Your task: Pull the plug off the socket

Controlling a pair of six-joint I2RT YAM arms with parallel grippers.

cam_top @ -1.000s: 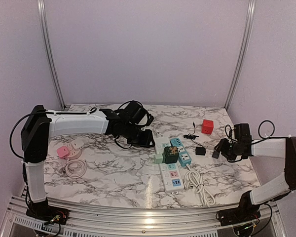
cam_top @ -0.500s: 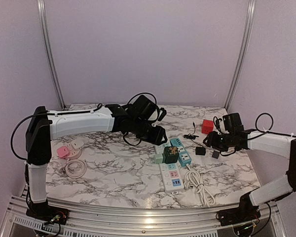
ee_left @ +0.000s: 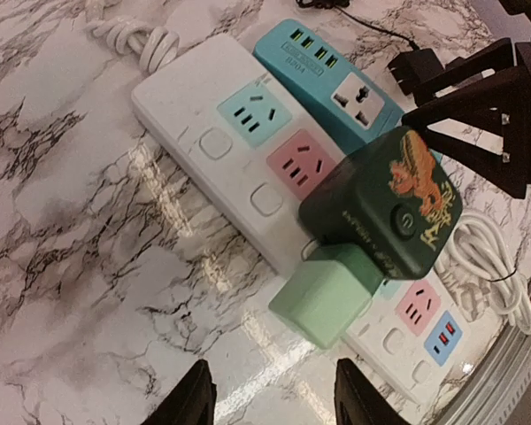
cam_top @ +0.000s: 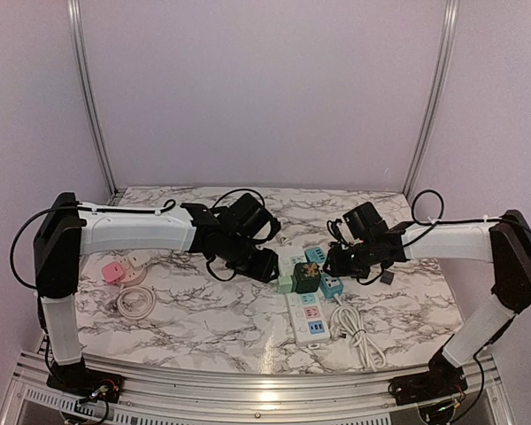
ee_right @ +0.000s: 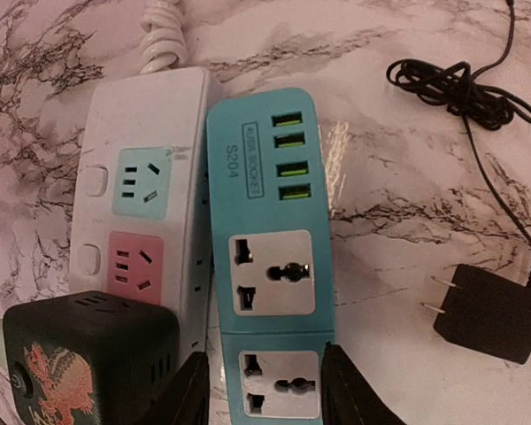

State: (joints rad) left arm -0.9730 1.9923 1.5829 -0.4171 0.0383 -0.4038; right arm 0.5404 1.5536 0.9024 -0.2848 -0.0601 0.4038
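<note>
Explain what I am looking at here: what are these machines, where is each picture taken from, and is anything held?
Two robot arms are bolted at the near edge of a marble table. The wide picture looks down from above and behind them; the other two come from cameras on the wrists. The left pincer and right pincer are both open and hold nothing. Below them lie a white power strip, a blue strip and a dark green plug sitting on the white strip.
</note>
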